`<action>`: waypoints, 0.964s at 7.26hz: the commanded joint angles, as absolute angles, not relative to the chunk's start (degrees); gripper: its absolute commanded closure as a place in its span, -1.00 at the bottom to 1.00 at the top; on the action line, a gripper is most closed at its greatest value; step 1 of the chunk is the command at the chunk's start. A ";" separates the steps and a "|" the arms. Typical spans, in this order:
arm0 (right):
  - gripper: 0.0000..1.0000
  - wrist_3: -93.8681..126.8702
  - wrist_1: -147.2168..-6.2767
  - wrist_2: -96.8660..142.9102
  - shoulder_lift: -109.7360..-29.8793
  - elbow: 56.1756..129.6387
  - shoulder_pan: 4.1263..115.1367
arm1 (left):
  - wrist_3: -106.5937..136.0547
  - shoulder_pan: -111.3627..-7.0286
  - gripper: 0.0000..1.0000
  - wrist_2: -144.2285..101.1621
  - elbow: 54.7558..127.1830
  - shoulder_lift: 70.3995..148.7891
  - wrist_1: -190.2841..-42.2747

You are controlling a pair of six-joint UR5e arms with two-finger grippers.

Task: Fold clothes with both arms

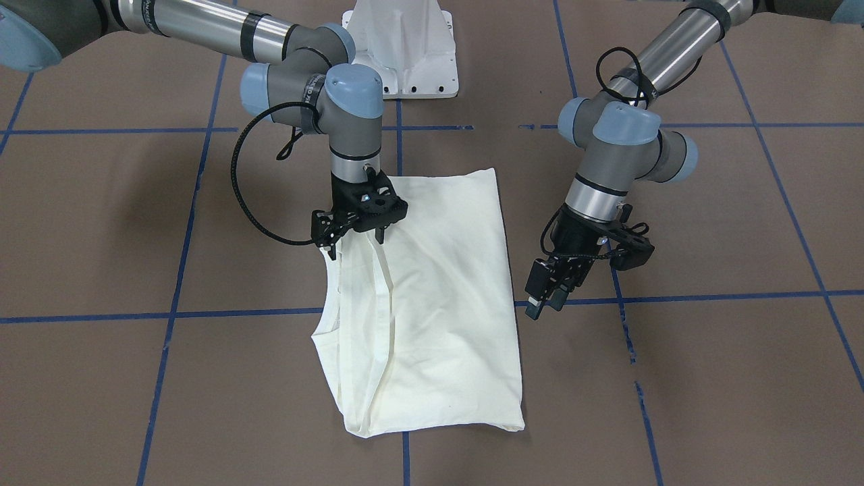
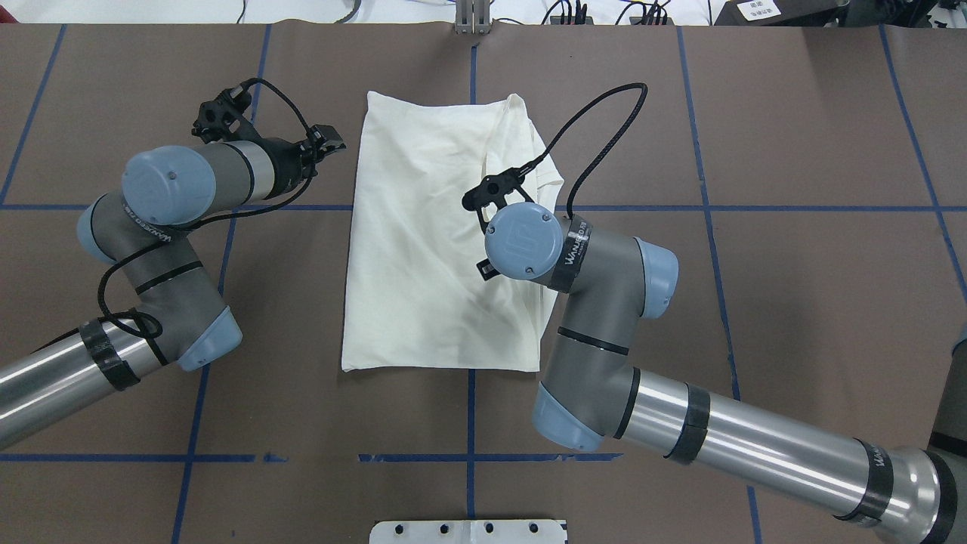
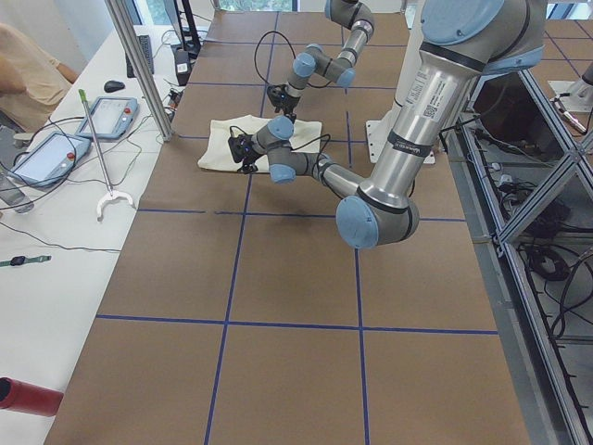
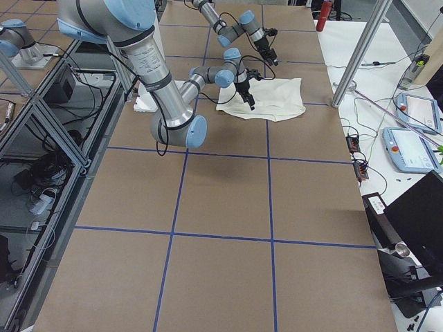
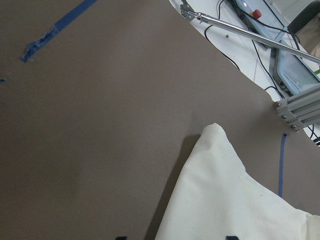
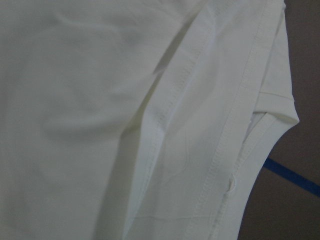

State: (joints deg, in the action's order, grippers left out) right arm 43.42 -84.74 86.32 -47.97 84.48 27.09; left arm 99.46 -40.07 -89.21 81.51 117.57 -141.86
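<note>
The cream-white shirt point(image 1: 439, 304) lies flat on the brown table point(image 1: 742, 223), in the middle between your 2 arms. It is already folded into a long rectangle, plain side up, with no print showing.

The right gripper point(image 1: 356, 244) stands upright over the long edge on its own side. Its jaws are spread, the tips are at or just above the cloth, and nothing is pinched. The left gripper point(image 1: 545, 304) hangs tilted just off the opposite long edge, over bare table. Its wrist view shows the 2 tips apart with nothing between them, so its jaws are open and empty too.

Expect the shirt to handle as light, thin and completely limp. It will sag from wherever you pinch it and will not hold a shape by itself. I judge the stacked layers will slide over each other, above all on the right arm's side, where the tucked-in layers with their stitched hems point(image 6: 240, 125) overlap loosely.

- Take hold at the corners of 1 short end, 1 gripper to each.
- Bite far enough in to catch every layer; a grip on the top ply alone would probably peel the fold open.
- Lift both corners level and together, because uneven height is likely to skew the crease.
</note>
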 commanded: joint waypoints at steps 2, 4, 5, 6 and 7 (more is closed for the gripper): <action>-1.00 35.04 -82.38 86.92 -54.43 85.30 33.37 | 99.49 -39.81 -0.46 -89.03 81.65 117.33 -141.86; -1.00 46.50 -80.95 91.22 -51.43 86.57 33.23 | 99.49 -39.81 -0.45 -89.12 82.09 117.33 -141.86; -1.00 48.15 -80.86 91.14 -50.89 86.83 33.05 | 99.49 -39.81 -0.45 -89.21 82.35 117.33 -141.86; -1.00 52.78 -79.03 91.06 -50.89 87.53 32.35 | 99.41 -39.81 -0.45 -89.21 82.44 117.42 -141.86; -1.00 66.13 -76.58 89.84 -51.93 89.80 29.39 | 99.32 -39.81 -0.45 -89.38 83.66 117.25 -141.86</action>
State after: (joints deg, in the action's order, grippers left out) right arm 53.95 -79.11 90.73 -51.28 87.78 31.88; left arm 99.42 -39.82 -89.24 82.66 117.34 -141.86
